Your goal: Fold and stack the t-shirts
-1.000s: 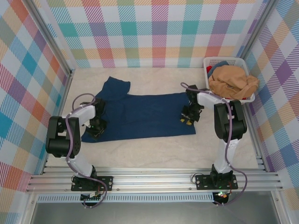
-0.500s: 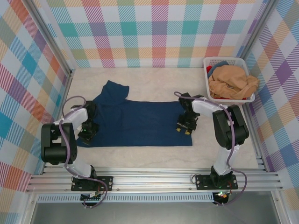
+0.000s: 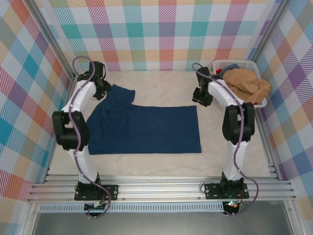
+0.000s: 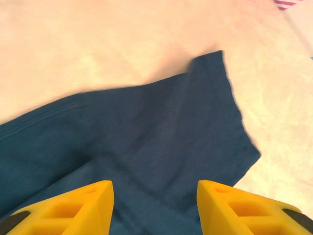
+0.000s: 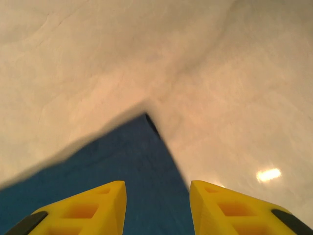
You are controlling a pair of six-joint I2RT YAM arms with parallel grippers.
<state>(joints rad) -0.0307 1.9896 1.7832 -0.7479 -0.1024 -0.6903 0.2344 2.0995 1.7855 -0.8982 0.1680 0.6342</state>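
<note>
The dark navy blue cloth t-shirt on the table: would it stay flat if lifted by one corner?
Probably not: the dark navy blue cloth t-shirt lies limp with soft creases, so a lifted corner would likely drape and sag. It looks thin, so likely light. Pushed across the beige table, it would probably bunch rather than slide whole.

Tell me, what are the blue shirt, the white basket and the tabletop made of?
Navy t-shirt: soft matte cloth, probably cotton knit; it lies limp and creased. White basket: likely moulded plastic, judging by its smooth, even rim. Table: hard beige surface, faintly marbled, slightly glossy from the light glint; material unclear.
</note>
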